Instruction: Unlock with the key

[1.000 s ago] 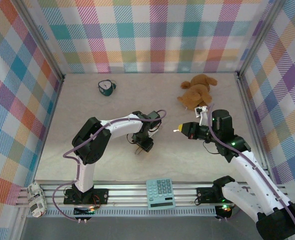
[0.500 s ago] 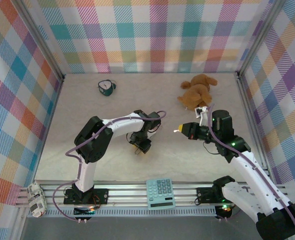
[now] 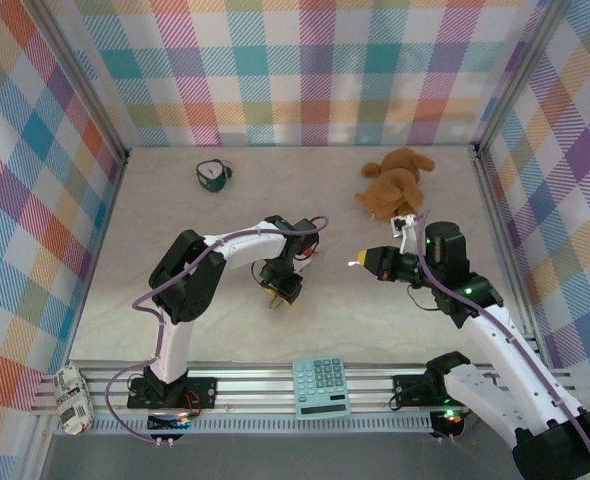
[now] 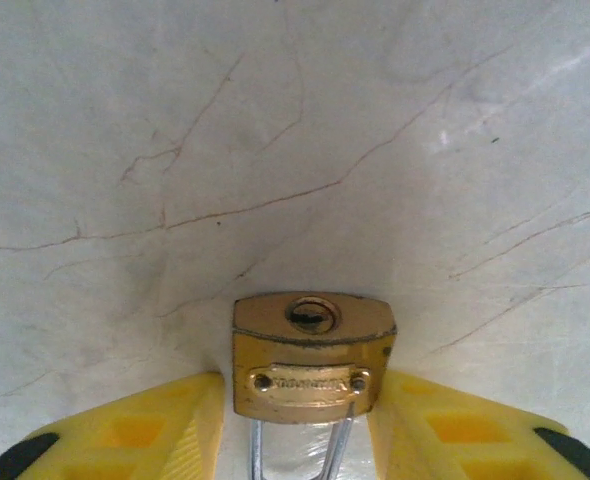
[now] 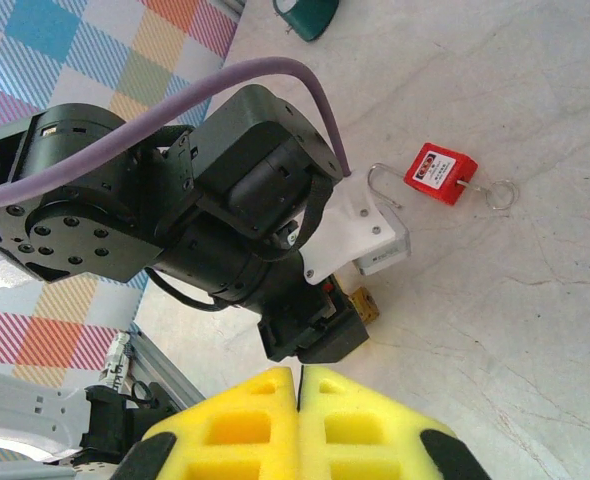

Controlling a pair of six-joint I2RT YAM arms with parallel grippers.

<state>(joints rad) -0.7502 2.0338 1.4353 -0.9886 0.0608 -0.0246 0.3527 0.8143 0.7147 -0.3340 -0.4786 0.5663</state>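
Note:
A brass padlock (image 4: 313, 350) lies on the pale marbled table, keyhole end facing the left wrist camera and silver shackle pointing away from it. My left gripper (image 4: 300, 400) is closing on it, a yellow finger (image 4: 165, 430) at each side of its body. From the right wrist, the same padlock (image 5: 363, 305) peeks out beside the left gripper (image 5: 315, 335). My right gripper (image 5: 299, 368) hovers to its right (image 3: 355, 263), pointing at it, with pads pressed together. A thin dark sliver between those pads is the key (image 5: 299, 385), seen edge-on.
A red padlock (image 5: 440, 172) with a wire hook lies just beyond the left wrist. A brown teddy bear (image 3: 397, 182) sits at the back right and a teal object (image 3: 212, 174) at the back left. A calculator (image 3: 321, 387) rests on the front rail.
My left gripper has narrowed its jaws around the brass padlock and shifted slightly away from the front edge. The right arm has stayed put.

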